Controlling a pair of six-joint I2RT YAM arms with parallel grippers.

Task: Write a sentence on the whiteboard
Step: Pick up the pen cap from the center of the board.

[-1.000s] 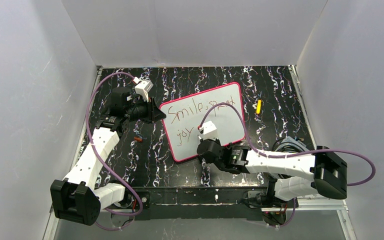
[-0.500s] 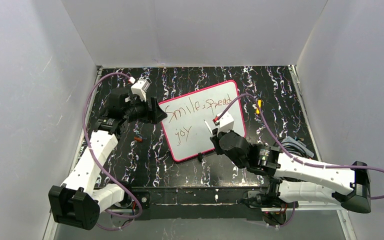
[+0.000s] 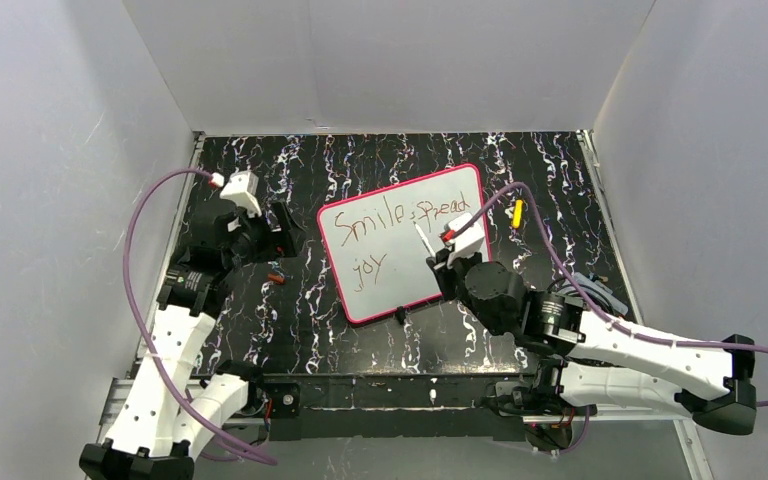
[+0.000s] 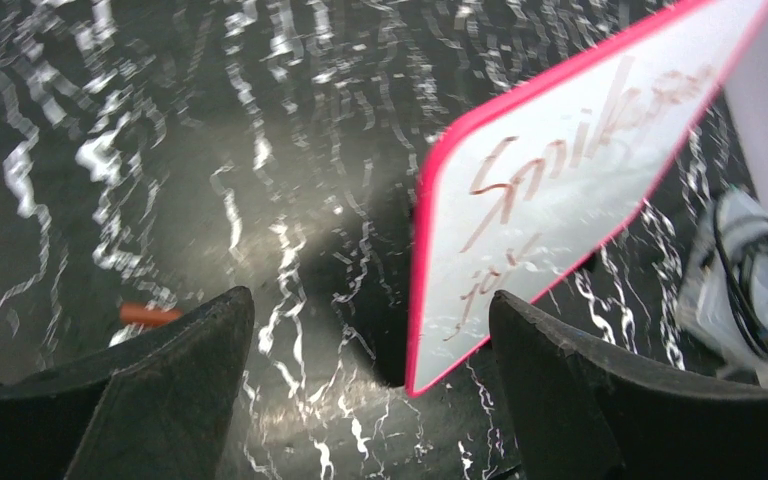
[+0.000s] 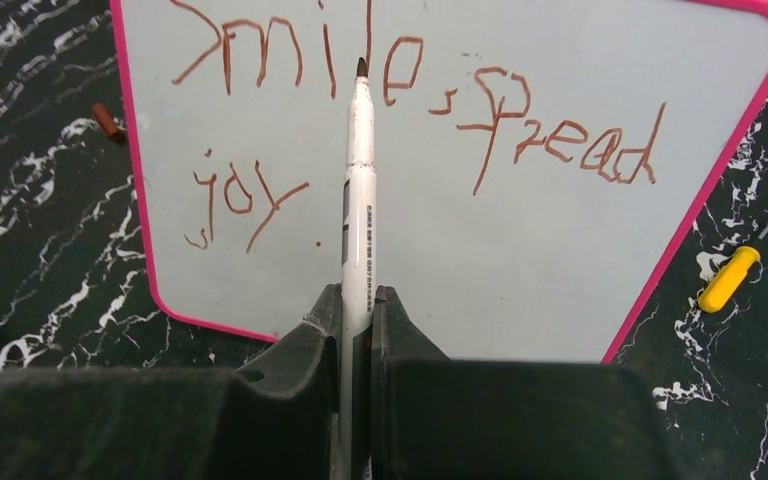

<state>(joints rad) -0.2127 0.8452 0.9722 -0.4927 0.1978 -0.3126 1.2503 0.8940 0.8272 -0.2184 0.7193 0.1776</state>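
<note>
My left gripper (image 4: pixel 365 330) has just let go. A second ago it sat pinched at the left edge of the glossy white whiteboard with the thin pink-red frame (image 3: pixel 380 295). Now its fingers are spread wide with nothing between them, and it has drawn back toward the left of the top view, clear of the frame. In my left wrist view the board's corner stands in the right half of the frame, with bare black white-veined tabletop (image 4: pixel 290 130) between it and me.

My right gripper (image 5: pixel 357 310) has swung too, from low beside the second line up toward the middle of the board. Its fingers stay pressed tight on the slim white marker pen with the dark tip (image 5: pixel 359 200), which points at the upper line. I cannot tell whether the tip touches the surface.

The board lies tilted in the centre of the top view, and the red-brown handwritten sentence (image 5: pixel 410 110) reads "Smile, spread joy" in two lines. I judge the writing finished: steadying is no longer needed, which is why the left has released. What seems left is dealing with the pen. A small reddish-brown cap (image 3: pixel 276 276) lies left of the board, and a small yellow-handled screwdriver (image 3: pixel 517 212) lies to its right.
</note>
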